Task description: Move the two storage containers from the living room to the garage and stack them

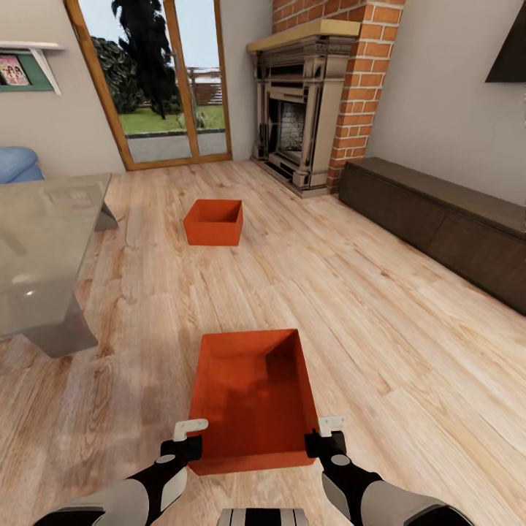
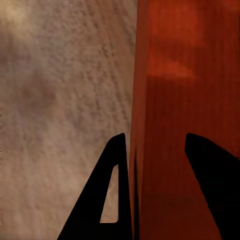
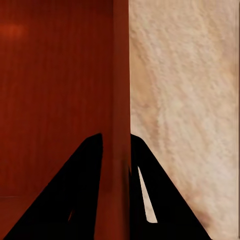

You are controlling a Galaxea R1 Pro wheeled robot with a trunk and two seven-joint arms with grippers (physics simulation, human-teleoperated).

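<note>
The near storage container (image 1: 252, 398) is finished in smooth, matt orange-red walls, as is the far storage container (image 1: 212, 222). The floor (image 1: 351, 307) is laid in light, grained wood planks. Rough red brick (image 1: 358, 80) is shown around the fireplace.

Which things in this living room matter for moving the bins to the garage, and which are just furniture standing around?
Part of the job:
- near orange-red open-topped storage container, its side walls straddled by the left gripper and right gripper
- far orange-red storage container on the light wood plank floor

Just standing about:
- glass-topped table
- red brick fireplace
- long dark low cabinet
- blue sofa
</note>
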